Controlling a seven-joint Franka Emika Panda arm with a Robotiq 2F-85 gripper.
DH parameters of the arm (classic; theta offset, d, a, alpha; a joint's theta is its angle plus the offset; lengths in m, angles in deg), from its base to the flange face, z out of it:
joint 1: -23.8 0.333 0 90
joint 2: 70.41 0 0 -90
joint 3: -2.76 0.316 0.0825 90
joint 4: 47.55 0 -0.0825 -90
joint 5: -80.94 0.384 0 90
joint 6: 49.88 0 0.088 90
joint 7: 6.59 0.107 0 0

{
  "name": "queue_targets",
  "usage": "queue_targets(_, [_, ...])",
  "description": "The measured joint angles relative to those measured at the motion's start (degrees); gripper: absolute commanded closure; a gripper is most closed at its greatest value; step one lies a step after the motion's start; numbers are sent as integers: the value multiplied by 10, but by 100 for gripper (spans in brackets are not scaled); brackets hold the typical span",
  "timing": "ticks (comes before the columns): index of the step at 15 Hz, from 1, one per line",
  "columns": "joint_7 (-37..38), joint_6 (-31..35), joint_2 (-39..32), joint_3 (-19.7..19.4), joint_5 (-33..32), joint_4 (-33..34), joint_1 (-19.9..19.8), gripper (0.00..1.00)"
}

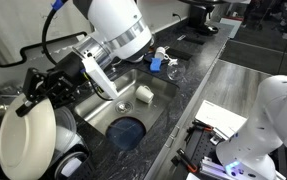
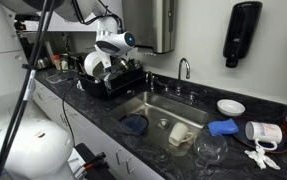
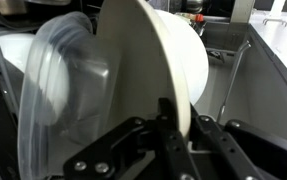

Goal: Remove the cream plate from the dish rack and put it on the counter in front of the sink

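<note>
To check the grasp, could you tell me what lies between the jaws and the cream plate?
Nothing; the wrist view shows the gripper's jaws straddling the rim of the cream plate.

The arm (image 1: 118,30) extended downward and across from the top of an exterior view, its white final link tilted steeply. In an exterior view the arm (image 2: 111,45) was folded over, with the wrist pointing down. The black wrist flange and cabling sat between the white link and the gripper (image 1: 35,98). In the wrist view the gripper (image 3: 180,115) entered from the bottom edge. Its two dark fingers (image 3: 166,112) stood close together, one on each side of the cream plate (image 3: 153,50) rim, closed against it.
</note>
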Motion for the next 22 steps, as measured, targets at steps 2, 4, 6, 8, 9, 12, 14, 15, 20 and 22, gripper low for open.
queue_targets(2, [-22,0,2,-1,16,0,-3,96])
queue_targets(4, [-59,-7,3,-3,43,3,-8,96])
queue_targets(6, [-104,-33,2,-6,79,11,-15,96])
queue_targets(8, [-148,-68,2,-9,118,17,-22,96])
queue_targets(9, [-163,-84,2,-11,132,19,-26,96])
queue_targets(12, [-169,-110,2,-18,138,19,-32,96])
queue_targets(14, [-155,-111,5,-24,131,10,-37,96])
queue_targets(15, [-148,-110,9,-29,128,1,-40,96])
queue_targets(20, [-128,-110,75,-58,125,-76,-70,96])
queue_targets(22, [-122,-110,117,-72,128,-116,-86,96])
